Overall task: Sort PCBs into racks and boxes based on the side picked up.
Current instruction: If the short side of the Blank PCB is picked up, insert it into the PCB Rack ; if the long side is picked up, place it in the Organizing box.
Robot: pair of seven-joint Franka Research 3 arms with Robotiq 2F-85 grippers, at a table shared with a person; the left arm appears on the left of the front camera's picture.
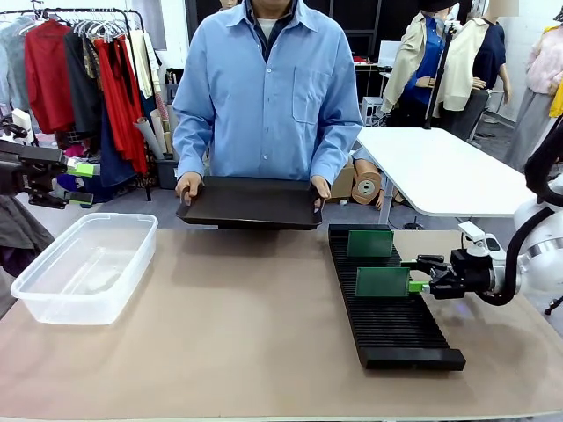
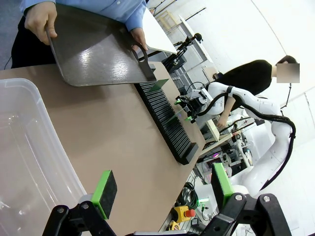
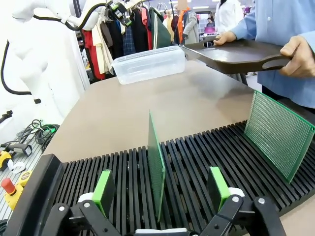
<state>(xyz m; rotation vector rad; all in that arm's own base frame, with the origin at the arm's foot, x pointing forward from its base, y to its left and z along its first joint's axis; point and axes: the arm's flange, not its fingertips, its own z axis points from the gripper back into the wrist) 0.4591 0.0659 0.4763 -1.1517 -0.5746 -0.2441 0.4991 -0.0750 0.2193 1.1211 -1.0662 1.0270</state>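
Right now the right hand [image 3: 160,192] stands wide, its green pads either side of a PCB [image 3: 156,164] standing upright on edge in a slot of the rack [image 1: 387,299], apparently clear of it, so it could draw back along the board's plane. A second PCB [image 1: 369,243] stands farther along. The left hand [image 2: 160,194], also wide and empty, hovers beside the box [image 1: 84,264]. The person's hands hold a black tray [image 1: 251,202] above the surface [image 1: 229,334]
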